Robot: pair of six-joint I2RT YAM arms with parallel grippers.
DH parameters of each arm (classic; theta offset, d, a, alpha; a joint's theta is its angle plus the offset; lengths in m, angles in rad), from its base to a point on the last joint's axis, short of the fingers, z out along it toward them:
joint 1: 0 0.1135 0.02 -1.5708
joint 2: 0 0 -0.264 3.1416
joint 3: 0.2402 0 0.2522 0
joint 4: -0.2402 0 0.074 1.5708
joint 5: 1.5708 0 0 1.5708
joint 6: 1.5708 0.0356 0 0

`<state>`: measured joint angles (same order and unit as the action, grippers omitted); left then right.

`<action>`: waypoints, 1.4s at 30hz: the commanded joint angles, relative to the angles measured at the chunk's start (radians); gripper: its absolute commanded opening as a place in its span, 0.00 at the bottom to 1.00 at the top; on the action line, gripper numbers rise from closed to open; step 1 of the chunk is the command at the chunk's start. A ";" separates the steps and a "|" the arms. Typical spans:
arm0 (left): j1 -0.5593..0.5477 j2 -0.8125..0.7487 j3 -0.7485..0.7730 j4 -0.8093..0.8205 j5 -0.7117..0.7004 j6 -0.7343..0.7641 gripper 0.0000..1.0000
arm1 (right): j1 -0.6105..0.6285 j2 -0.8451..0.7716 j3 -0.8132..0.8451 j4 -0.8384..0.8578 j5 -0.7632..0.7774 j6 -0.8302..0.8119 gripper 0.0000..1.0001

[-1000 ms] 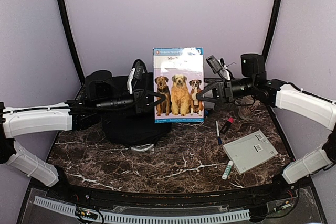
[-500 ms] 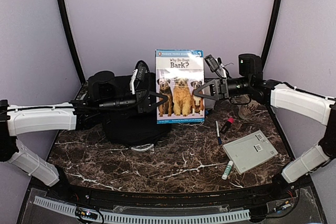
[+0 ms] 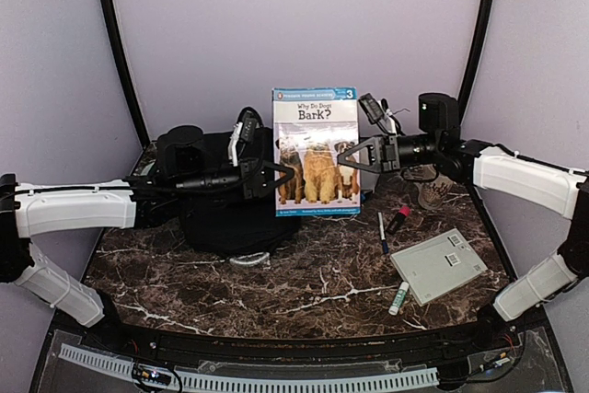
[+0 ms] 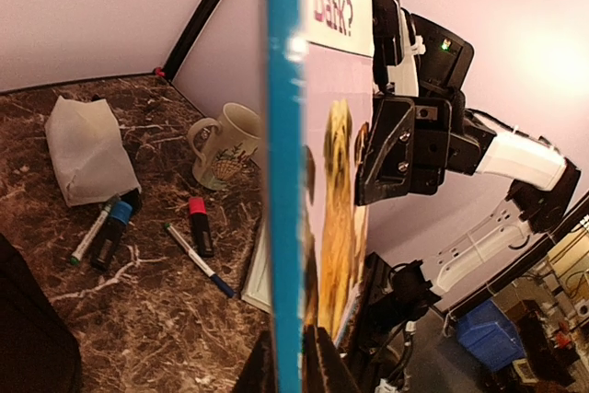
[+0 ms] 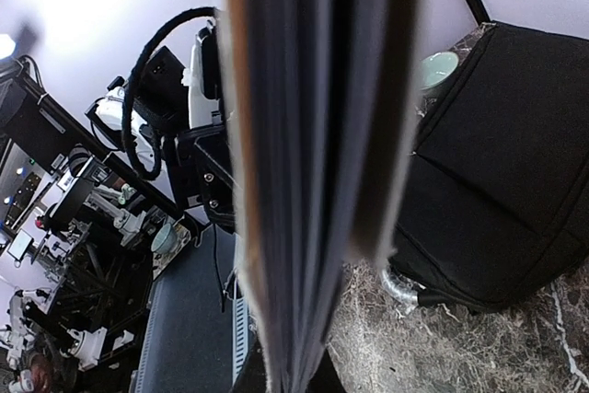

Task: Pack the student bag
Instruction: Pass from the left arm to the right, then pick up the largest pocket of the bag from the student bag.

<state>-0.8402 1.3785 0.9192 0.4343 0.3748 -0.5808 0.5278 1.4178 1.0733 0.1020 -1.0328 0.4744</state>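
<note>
The student bag [image 3: 221,218], a black soft backpack with a pale grey loop handle [image 3: 248,260], lies at the back left of the table. A thin book [image 3: 315,149] with dogs on its cover stands upright in the air just right of the bag. My left gripper [image 3: 269,177] is shut on the book's left edge and my right gripper [image 3: 350,158] is shut on its right edge. In the left wrist view the blue spine [image 4: 283,172] runs between my jaws. In the right wrist view the page edges [image 5: 313,172] fill the middle, with the bag [image 5: 497,163] behind.
On the right of the marble table lie a pen [image 3: 382,232], a red-capped marker [image 3: 398,219], a grey board [image 3: 438,266] and a green-capped marker [image 3: 398,298]. A mug [image 4: 225,144], a white pouch [image 4: 87,149] and more markers sit at the back right.
The right gripper has risen a little and the book has tipped slightly, so the glare left its cover. In the last half second almost nothing moved.
</note>
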 commanded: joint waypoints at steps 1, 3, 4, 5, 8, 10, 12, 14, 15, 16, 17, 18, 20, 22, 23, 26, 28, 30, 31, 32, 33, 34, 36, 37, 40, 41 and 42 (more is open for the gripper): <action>0.006 -0.018 0.019 -0.109 -0.061 0.078 0.38 | -0.054 -0.033 -0.016 0.042 0.009 -0.009 0.00; 0.006 -0.026 0.068 -0.272 -0.138 0.151 0.55 | -0.101 -0.060 -0.060 0.028 0.011 -0.048 0.00; 0.006 -0.027 0.093 -0.364 -0.189 0.199 0.60 | -0.122 -0.077 -0.077 -0.008 0.023 -0.101 0.00; 0.006 -0.026 0.119 -0.445 -0.246 0.248 0.64 | -0.140 -0.094 -0.094 -0.061 0.059 -0.173 0.00; 0.006 0.004 0.193 -0.686 -0.418 0.393 0.71 | -0.187 -0.140 -0.160 -0.137 0.090 -0.321 0.00; 0.006 0.045 0.232 -0.815 -0.507 0.489 0.72 | -0.207 -0.173 -0.210 -0.156 0.116 -0.375 0.00; 0.006 0.104 0.268 -0.929 -0.555 0.574 0.70 | -0.222 -0.219 -0.270 -0.120 0.150 -0.388 0.00; 0.006 0.166 0.293 -1.020 -0.591 0.631 0.67 | -0.240 -0.253 -0.326 -0.068 0.160 -0.386 0.00; 0.006 0.195 0.305 -1.066 -0.599 0.655 0.66 | -0.251 -0.258 -0.343 -0.056 0.160 -0.391 0.00; 0.006 0.221 0.311 -1.089 -0.586 0.678 0.65 | -0.265 -0.257 -0.348 -0.054 0.161 -0.397 0.00; 0.006 0.246 0.320 -1.117 -0.544 0.707 0.63 | -0.272 -0.255 -0.350 -0.055 0.166 -0.401 0.00; 0.006 0.271 0.332 -1.141 -0.507 0.732 0.61 | -0.276 -0.253 -0.357 -0.049 0.173 -0.400 0.00; 0.006 0.309 0.352 -1.154 -0.498 0.740 0.61 | -0.278 -0.248 -0.365 -0.038 0.173 -0.398 0.00; 0.009 0.349 0.383 -1.156 -0.515 0.734 0.62 | -0.278 -0.254 -0.365 -0.038 0.169 -0.399 0.00; 0.011 0.367 0.403 -1.164 -0.525 0.731 0.63 | -0.278 -0.257 -0.367 -0.037 0.167 -0.400 0.00; 0.013 0.421 0.460 -1.198 -0.518 0.738 0.63 | -0.279 -0.266 -0.375 -0.036 0.164 -0.406 0.00; 0.015 0.452 0.492 -1.226 -0.513 0.747 0.63 | -0.281 -0.271 -0.378 -0.039 0.165 -0.409 0.00; 0.018 0.475 0.515 -1.240 -0.540 0.756 0.63 | -0.281 -0.274 -0.380 -0.038 0.163 -0.410 0.00; 0.020 0.484 0.524 -1.248 -0.541 0.762 0.62 | -0.282 -0.277 -0.382 -0.035 0.163 -0.411 0.00; 0.023 0.493 0.533 -1.253 -0.541 0.766 0.62 | -0.282 -0.278 -0.384 -0.035 0.164 -0.413 0.00; 0.026 0.498 0.540 -1.255 -0.534 0.773 0.62 | -0.282 -0.280 -0.385 -0.035 0.165 -0.414 0.00; 0.028 0.504 0.546 -1.257 -0.521 0.779 0.62 | -0.282 -0.282 -0.385 -0.035 0.164 -0.416 0.00; 0.030 0.514 0.555 -1.263 -0.491 0.790 0.62 | -0.284 -0.284 -0.386 -0.034 0.162 -0.416 0.00; 0.030 0.520 0.557 -1.267 -0.483 0.792 0.62 | -0.284 -0.284 -0.386 -0.033 0.163 -0.417 0.00; 0.030 0.539 0.559 -1.268 -0.482 0.794 0.61 | -0.285 -0.284 -0.388 -0.031 0.161 -0.416 0.00; 0.031 0.546 0.557 -1.265 -0.489 0.792 0.61 | -0.285 -0.283 -0.390 -0.030 0.161 -0.416 0.00; 0.032 0.553 0.554 -1.260 -0.501 0.790 0.58 | -0.285 -0.282 -0.389 -0.030 0.160 -0.416 0.00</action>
<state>-0.8116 1.9129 1.4555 -0.7895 -0.1265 0.1940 0.2501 1.1595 0.6868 0.0051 -0.8597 0.0731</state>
